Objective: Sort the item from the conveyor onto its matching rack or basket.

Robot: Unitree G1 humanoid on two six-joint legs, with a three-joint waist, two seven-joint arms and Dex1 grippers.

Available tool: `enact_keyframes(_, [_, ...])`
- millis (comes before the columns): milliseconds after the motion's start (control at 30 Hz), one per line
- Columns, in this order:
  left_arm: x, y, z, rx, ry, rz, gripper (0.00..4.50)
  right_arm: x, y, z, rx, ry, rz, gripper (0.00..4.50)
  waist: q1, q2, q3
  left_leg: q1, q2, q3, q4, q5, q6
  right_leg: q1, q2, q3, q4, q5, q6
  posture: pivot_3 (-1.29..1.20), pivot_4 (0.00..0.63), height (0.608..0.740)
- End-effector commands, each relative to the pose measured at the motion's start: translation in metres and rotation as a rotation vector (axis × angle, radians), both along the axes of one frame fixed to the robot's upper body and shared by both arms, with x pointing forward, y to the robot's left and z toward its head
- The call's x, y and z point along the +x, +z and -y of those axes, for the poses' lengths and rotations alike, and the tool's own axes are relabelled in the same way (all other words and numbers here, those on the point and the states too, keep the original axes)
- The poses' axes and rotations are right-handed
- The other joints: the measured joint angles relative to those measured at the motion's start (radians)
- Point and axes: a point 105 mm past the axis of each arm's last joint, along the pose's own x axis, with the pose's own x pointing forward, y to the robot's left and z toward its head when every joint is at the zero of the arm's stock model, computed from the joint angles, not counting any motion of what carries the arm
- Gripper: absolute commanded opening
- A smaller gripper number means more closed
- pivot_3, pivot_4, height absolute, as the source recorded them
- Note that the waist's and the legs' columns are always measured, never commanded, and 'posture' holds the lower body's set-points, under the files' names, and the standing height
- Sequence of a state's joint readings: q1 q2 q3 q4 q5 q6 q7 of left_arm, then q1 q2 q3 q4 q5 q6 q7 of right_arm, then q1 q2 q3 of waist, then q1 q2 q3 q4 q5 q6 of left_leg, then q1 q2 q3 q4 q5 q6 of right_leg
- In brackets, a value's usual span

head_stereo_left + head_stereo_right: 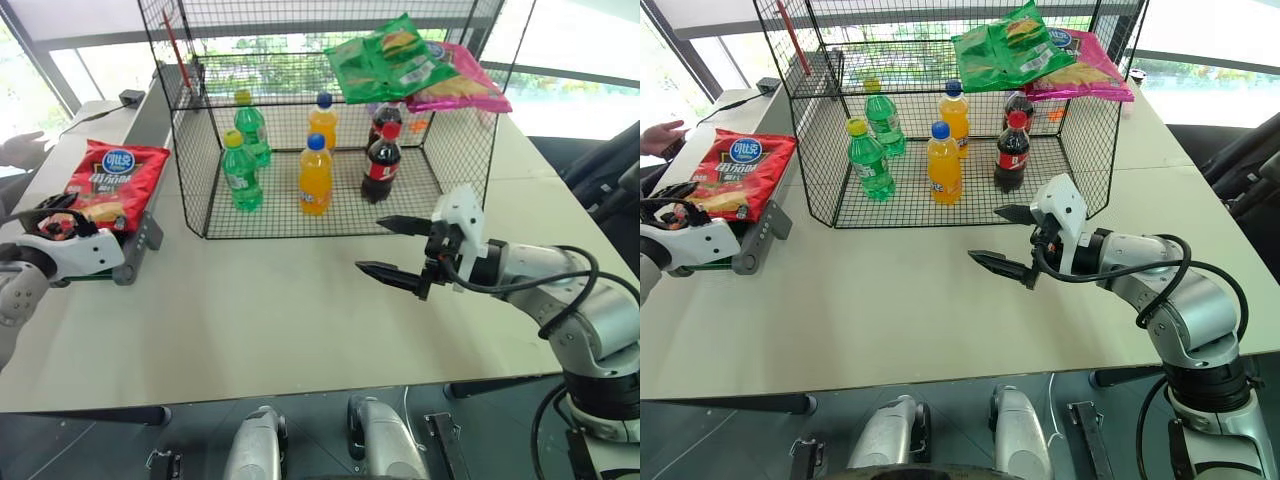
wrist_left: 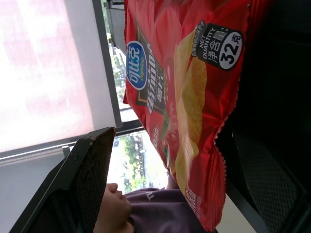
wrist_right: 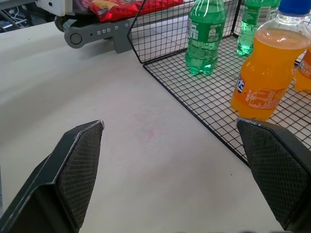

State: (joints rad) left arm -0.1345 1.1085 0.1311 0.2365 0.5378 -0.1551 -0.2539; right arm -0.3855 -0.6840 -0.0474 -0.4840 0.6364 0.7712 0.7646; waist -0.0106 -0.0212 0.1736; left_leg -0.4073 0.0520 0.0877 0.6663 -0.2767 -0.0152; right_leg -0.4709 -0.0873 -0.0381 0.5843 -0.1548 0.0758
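Black fingers spread wide and empty, the right gripper point(image 1: 392, 247) hangs over the pale table point(image 1: 280, 320) in front of the black mesh cage point(image 1: 200, 150). The left gripper point(image 1: 55, 215), jaws likewise wide, sits at the near end of the conveyor point(image 1: 140, 235) against the red snack bag point(image 1: 115, 180) lying there. Its wrist camera catches the bag between the fingers point(image 2: 82, 179), ungripped, and a person's face point(image 2: 114, 208) beyond. Head views add a green bag point(image 1: 385, 55) and pink bag point(image 1: 460, 85) on the wire shelf point(image 1: 260, 20) above bottles point(image 1: 315, 175)
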Motion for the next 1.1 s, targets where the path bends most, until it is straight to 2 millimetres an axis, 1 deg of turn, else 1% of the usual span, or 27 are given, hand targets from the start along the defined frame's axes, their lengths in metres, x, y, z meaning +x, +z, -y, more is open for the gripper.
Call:
enact_keyframes(33, [0.004,-0.004,-0.005,0.004,0.028,-0.018,4.07,-0.004,0.011,0.0,0.004,0.005,0.052,4.5,0.002,0.0,0.0,0.0,0.0,0.0,0.0,0.0,0.0,0.0,0.0,0.0,0.0,0.0,0.0,0.0,0.15,0.74])
enact_keyframes(133, [0.011,-0.01,-0.002,-0.013,0.029,-0.038,4.07,-0.003,0.012,0.0,0.001,-0.002,0.055,4.5,0.003,0.001,-0.001,0.001,0.0,0.0,0.001,0.0,0.0,0.001,0.0,0.0,0.0,0.0,0.0,0.0,0.15,0.74])
enact_keyframes(233, [0.017,-0.013,0.002,-0.021,0.022,-0.041,3.27,-0.003,0.012,0.0,0.0,-0.007,0.057,4.5,0.005,0.0,-0.001,0.003,0.0,0.0,0.001,0.0,0.0,0.004,0.0,0.0,0.0,0.0,0.0,0.0,0.15,0.74])
enact_keyframes(367, [0.025,-0.012,0.01,-0.03,-0.003,-0.016,1.3,-0.002,0.013,0.002,-0.005,-0.016,0.061,4.5,0.007,0.0,-0.001,0.003,0.0,0.0,0.001,0.0,0.0,0.004,0.0,0.0,0.0,0.0,0.0,0.0,0.15,0.74])
enact_keyframes(433, [0.026,-0.009,0.011,-0.031,-0.003,0.007,0.28,-0.002,0.013,0.003,-0.007,-0.021,0.062,4.5,0.008,0.002,-0.002,0.004,0.0,0.0,0.001,0.0,0.0,0.005,0.0,0.0,0.0,0.0,0.0,0.0,0.15,0.74])
enact_keyframes(467, [0.026,-0.007,0.011,-0.03,0.0,0.027,0.07,-0.002,0.013,0.003,-0.008,-0.024,0.062,4.5,0.009,0.003,-0.002,0.004,0.0,0.0,0.001,0.0,0.0,0.005,0.0,0.0,0.0,0.0,0.0,0.0,0.15,0.74])
enact_keyframes(600, [0.024,0.016,0.011,-0.024,0.01,0.174,0.07,0.0,0.013,0.005,-0.01,-0.03,0.064,4.5,0.016,0.003,-0.002,0.005,0.0,0.0,0.001,0.0,0.0,0.006,0.0,0.0,0.0,0.0,0.0,0.0,0.15,0.74])
enact_keyframes(667, [0.021,0.036,0.017,-0.018,-0.006,0.292,0.07,0.003,0.014,0.007,-0.017,-0.038,0.071,4.5,0.02,0.002,-0.002,0.005,0.0,-0.001,0.001,0.0,0.0,0.006,0.0,0.0,0.0,0.0,0.0,0.0,0.15,0.74])
enact_keyframes(733, [0.014,0.057,0.024,-0.037,-0.025,0.416,0.07,0.007,0.017,0.013,-0.025,-0.057,0.084,4.5,0.022,0.001,-0.002,0.004,0.0,-0.001,0.001,0.0,0.0,0.005,0.0,0.0,0.0,0.0,0.0,0.0,0.15,0.74])
enact_keyframes(767, [0.009,0.063,0.029,-0.101,-0.025,0.445,0.07,0.01,0.02,0.019,-0.03,-0.072,0.093,4.5,0.022,0.001,-0.002,0.003,0.0,-0.001,0.002,0.0,0.0,0.005,0.0,0.0,0.0,0.0,0.0,0.0,0.15,0.74])
enact_keyframes(833, [0.002,0.07,0.043,-0.262,-0.028,0.444,0.07,0.015,0.026,0.031,-0.046,-0.104,0.109,4.5,0.023,0.001,-0.002,0.002,0.0,-0.001,0.002,0.0,0.0,0.005,0.0,0.0,-0.001,0.0,0.0,0.0,0.15,0.74])
enact_keyframes(900, [-0.007,0.081,0.063,-0.282,-0.074,0.41,0.07,0.02,0.034,0.044,-0.053,-0.129,0.121,4.5,0.024,0.0,-0.002,0.001,-0.001,-0.001,0.003,0.0,0.0,0.005,-0.001,0.0,-0.002,0.0,0.001,0.0,0.15,0.74])
enact_keyframes(1000, [-0.016,0.099,0.092,-0.308,-0.179,0.362,0.07,0.028,0.047,0.058,-0.058,-0.16,0.147,4.5,0.022,0.0,-0.002,0.001,-0.001,-0.001,0.003,0.0,0.0,0.005,0.0,0.0,-0.002,0.0,0.001,0.0,0.15,0.74])
enact_keyframes(1033, [-0.018,0.108,0.1,-0.32,-0.212,0.358,0.07,0.031,0.05,0.061,-0.068,-0.166,0.157,4.5,0.022,0.0,-0.002,0.002,-0.001,-0.001,0.003,0.0,0.0,0.005,0.0,0.0,-0.002,0.0,0.0,0.0,0.15,0.74])
enact_keyframes(1100, [-0.021,0.12,0.108,-0.332,-0.249,0.364,0.07,0.035,0.052,0.064,-0.081,-0.168,0.167,4.5,0.022,0.0,-0.002,0.003,0.0,-0.002,0.003,0.0,0.0,0.006,0.001,0.0,-0.001,0.0,0.0,0.0,0.15,0.74])
